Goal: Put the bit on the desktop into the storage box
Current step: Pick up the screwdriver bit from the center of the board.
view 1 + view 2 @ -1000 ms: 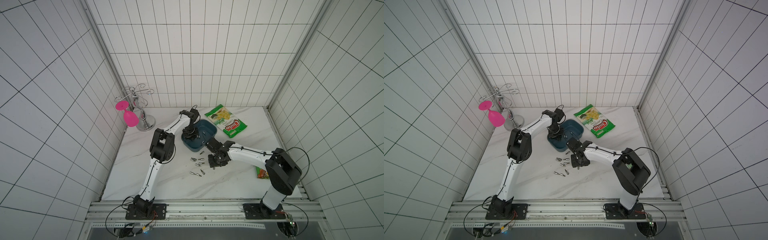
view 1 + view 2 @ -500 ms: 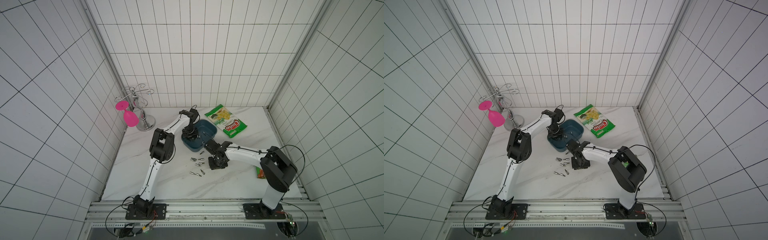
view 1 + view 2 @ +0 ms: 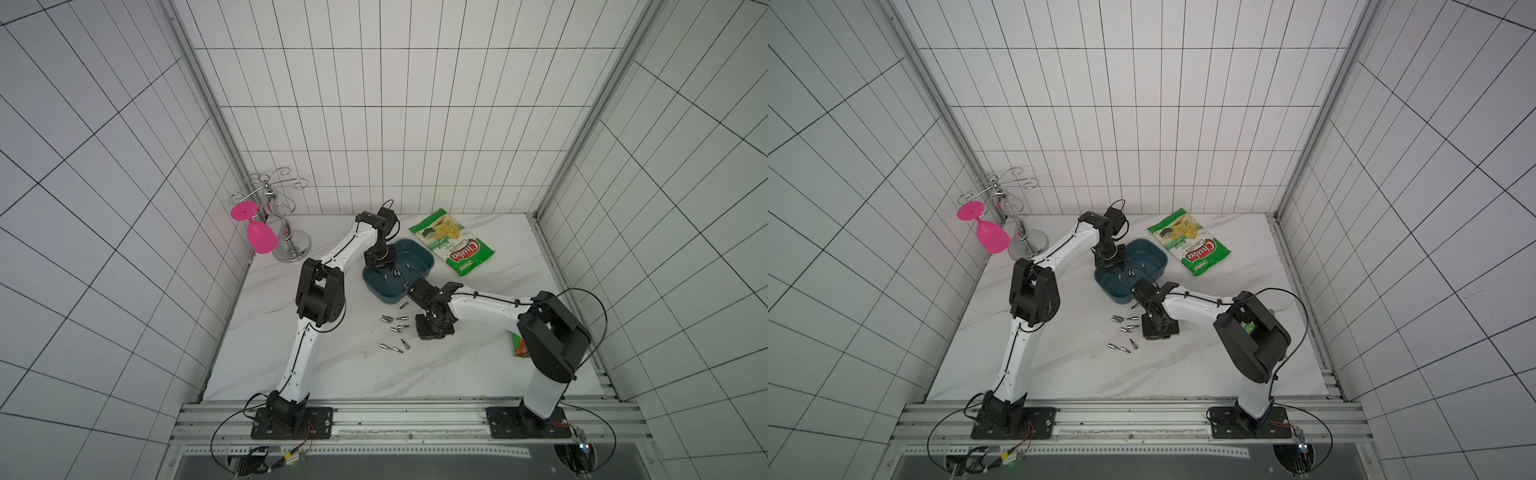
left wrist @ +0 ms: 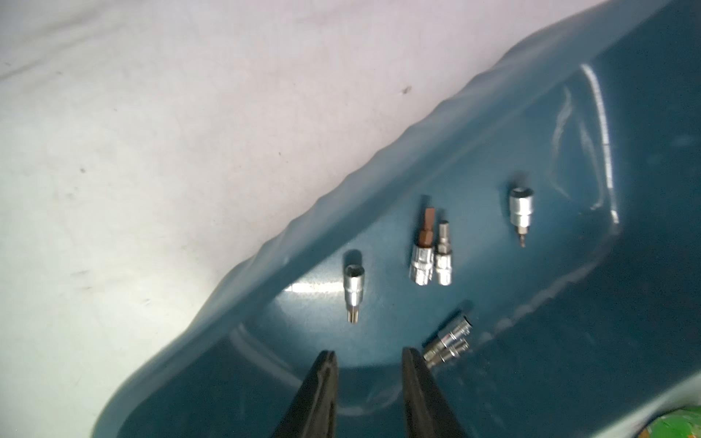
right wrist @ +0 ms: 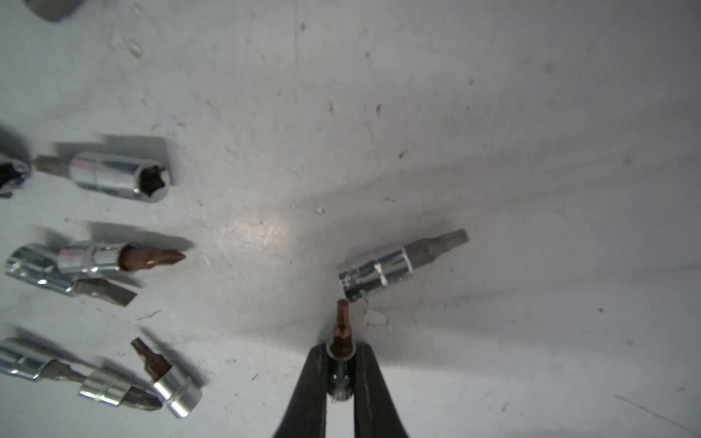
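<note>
The dark teal storage box (image 3: 420, 254) (image 3: 1155, 258) sits at mid-desktop (image 3: 478, 365), and several silver bits (image 4: 354, 284) lie in it. My left gripper (image 4: 368, 354) (image 3: 380, 266) hangs over the box's near-left part, open, with nothing between its fingers. Several more bits (image 3: 395, 328) (image 3: 1125, 328) lie loose on the desktop in front of the box. Just right of them my right gripper (image 5: 341, 349) (image 3: 432, 330) reaches down to the surface, shut on a brown-tipped bit (image 5: 342, 326). Another silver bit (image 5: 394, 265) lies right beside that tip.
A green chips bag (image 3: 453, 247) lies right of the box. A chrome rack (image 3: 286, 245) with a hanging pink glass (image 3: 258, 237) stands at the back left. A small green and red packet (image 3: 519, 347) lies by the right arm's elbow.
My right gripper has shifted slightly left toward the loose bits and closed on one. My left gripper has opened over the box.
</note>
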Tool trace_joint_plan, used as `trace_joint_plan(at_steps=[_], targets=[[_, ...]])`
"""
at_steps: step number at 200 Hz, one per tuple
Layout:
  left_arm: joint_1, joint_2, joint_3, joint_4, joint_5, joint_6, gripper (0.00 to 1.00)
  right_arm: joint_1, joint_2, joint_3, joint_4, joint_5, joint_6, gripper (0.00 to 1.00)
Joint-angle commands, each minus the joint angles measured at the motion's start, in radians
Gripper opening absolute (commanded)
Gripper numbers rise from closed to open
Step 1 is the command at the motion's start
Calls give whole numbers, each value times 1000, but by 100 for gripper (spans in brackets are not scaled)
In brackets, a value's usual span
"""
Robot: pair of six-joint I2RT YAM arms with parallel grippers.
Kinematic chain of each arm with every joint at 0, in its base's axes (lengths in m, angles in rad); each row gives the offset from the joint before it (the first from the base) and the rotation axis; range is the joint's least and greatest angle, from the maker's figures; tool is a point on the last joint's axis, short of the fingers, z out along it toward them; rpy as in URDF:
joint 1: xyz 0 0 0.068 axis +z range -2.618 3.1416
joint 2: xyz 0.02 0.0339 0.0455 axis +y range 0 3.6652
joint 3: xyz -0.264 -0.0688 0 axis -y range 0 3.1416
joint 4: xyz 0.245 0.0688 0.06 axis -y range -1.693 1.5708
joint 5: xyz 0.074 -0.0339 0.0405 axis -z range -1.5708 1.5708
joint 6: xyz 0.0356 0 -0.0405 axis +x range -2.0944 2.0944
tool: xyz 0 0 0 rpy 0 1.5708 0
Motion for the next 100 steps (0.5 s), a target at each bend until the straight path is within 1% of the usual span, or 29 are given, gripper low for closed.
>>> trace_joint_plan(at_steps=[1,10,38,68,84,100], targets=[[6,-95,8,-32,-24,5,33,8,12,26,-33,-10,-9,5],[5,-125,-17,-34,-29,6,33,8,-2,29,-38,-1,-13,0],[5,-253,-163,-13,-55,1,34,8,-70,33,-105,32,-21,0],[13,-430,-388,41,-92,-15,33,3,-176,53,-168,99,-39,0],[15,-511,-494,65,-90,-30,34,-26,-211,89,-200,116,-63,0],[15,-580,-600,89,-87,-54,34,-76,-216,143,-219,111,-104,0]])
